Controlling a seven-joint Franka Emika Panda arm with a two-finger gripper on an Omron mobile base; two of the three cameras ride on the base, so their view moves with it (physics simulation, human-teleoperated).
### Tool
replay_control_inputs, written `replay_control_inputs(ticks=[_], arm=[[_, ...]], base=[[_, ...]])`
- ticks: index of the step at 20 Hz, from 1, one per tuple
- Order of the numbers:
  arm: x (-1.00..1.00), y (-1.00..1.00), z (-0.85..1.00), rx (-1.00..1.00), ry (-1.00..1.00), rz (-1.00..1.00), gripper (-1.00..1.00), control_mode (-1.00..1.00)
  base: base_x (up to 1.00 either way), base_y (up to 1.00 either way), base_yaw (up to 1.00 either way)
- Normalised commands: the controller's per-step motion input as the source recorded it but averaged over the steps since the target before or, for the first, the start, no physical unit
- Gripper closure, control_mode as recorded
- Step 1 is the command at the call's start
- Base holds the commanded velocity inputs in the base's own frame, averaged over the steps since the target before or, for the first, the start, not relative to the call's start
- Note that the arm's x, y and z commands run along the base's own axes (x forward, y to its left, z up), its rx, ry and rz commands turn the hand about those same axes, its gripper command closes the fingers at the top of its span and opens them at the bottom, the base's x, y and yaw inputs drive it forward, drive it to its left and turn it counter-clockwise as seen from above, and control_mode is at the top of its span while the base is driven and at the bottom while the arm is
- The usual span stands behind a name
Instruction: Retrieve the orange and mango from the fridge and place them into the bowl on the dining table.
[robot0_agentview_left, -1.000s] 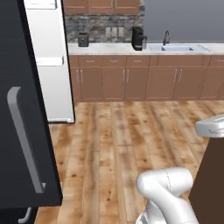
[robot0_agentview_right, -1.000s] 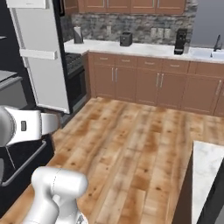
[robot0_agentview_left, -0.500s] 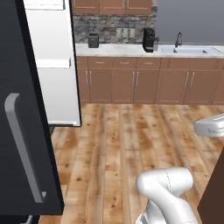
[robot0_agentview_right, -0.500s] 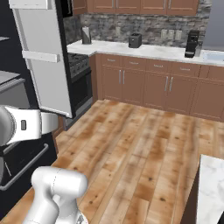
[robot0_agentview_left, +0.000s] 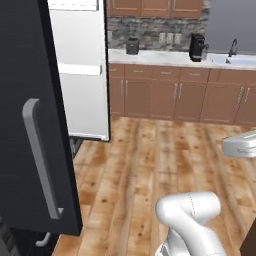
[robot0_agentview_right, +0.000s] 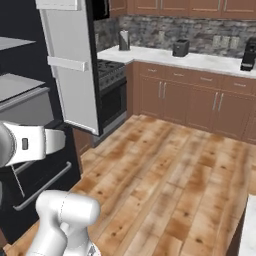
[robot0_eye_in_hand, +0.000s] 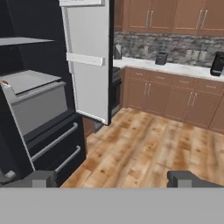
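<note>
The fridge (robot0_eye_in_hand: 39, 113) stands left, its door (robot0_eye_in_hand: 89, 57) open before the cabinets (robot0_eye_in_hand: 175, 96).

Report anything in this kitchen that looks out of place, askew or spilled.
Nothing is spilled or damaged. The fridge stands with both doors swung wide, the pale inside of one door facing the room, which fits the fetching job. The wooden floor shows no mess.

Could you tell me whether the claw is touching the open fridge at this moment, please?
Apart. In the hand view the claw stands open over bare wood floor, with the fridge and its drawers clearly farther off to the left.
</note>
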Motion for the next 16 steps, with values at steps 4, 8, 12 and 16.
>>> replay_control_inputs(ticks=[4,8,12,16], arm=[[0.0,0.0,0.0,0.0,0.0,0.0,-1.0,1.0],[0.0,0.0,0.0,0.0,0.0,0.0,-1.0,1.0],[0.0,0.0,0.0,0.0,0.0,0.0,-1.0,1.0],[0.0,0.0,0.0,0.0,0.0,0.0,-1.0,1.0]], base=[[0.41,-0.26,0.21],[0.53,-0.23,0.21],[0.34,-0.13,0.25],[0.12,-0.01,0.3]])
